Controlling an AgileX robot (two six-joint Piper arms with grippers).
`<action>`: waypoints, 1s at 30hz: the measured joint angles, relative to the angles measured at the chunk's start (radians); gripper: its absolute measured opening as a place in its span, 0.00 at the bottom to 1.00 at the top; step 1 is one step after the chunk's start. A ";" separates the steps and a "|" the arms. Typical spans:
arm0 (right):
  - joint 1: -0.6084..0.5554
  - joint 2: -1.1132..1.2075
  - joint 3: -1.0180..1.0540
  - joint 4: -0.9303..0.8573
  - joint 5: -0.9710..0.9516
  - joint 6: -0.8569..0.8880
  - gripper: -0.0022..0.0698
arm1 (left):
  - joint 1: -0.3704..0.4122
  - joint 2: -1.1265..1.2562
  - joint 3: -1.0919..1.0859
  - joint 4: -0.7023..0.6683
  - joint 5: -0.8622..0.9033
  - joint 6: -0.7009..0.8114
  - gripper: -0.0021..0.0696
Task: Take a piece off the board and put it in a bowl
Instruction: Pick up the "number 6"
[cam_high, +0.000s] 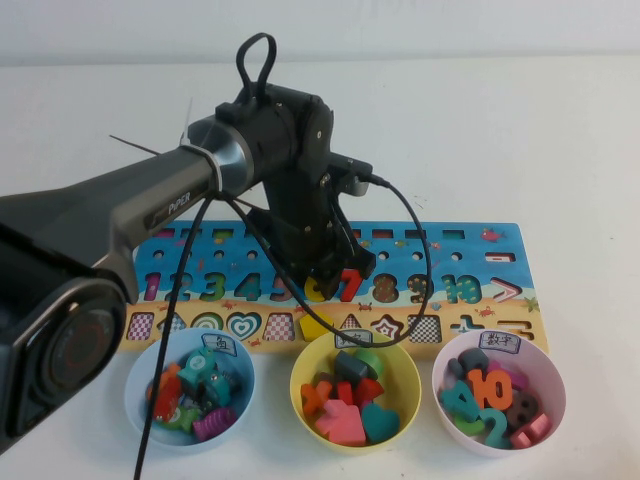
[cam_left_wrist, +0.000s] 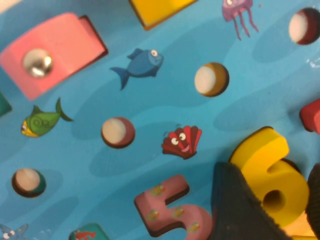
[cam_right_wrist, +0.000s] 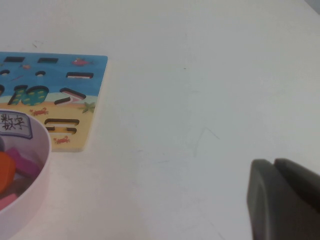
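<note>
The yellow "6" piece (cam_high: 317, 290) sits in the number row of the board (cam_high: 480, 250), next to the red "7" (cam_high: 349, 284). My left gripper (cam_high: 325, 282) is down on it. In the left wrist view the fingers (cam_left_wrist: 235, 210) press both sides of the "6" (cam_left_wrist: 275, 170), which stands slightly raised over the board (cam_left_wrist: 150, 100). The pink bowl (cam_high: 555, 400), with several pieces in it, stands in front of the board's right end. My right gripper (cam_right_wrist: 274, 164) is shut and empty over bare table, right of the board (cam_right_wrist: 75, 100) and the pink bowl (cam_right_wrist: 35, 180).
A yellow bowl (cam_high: 408, 375) and a light blue bowl (cam_high: 135, 390), both holding pieces, stand in front of the board. An empty pink "5" (cam_left_wrist: 170, 210) slot lies beside the "6". The left arm and its cable hang over the board's middle.
</note>
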 joint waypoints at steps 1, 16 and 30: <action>0.000 0.000 0.000 0.000 0.000 0.000 0.01 | 0.000 0.000 0.000 0.001 0.000 0.000 0.38; 0.000 0.000 0.000 0.000 0.000 0.000 0.01 | 0.029 0.000 0.000 -0.061 0.000 0.008 0.38; 0.000 0.000 0.000 0.000 0.000 0.000 0.01 | 0.001 -0.001 0.000 0.002 0.004 0.010 0.38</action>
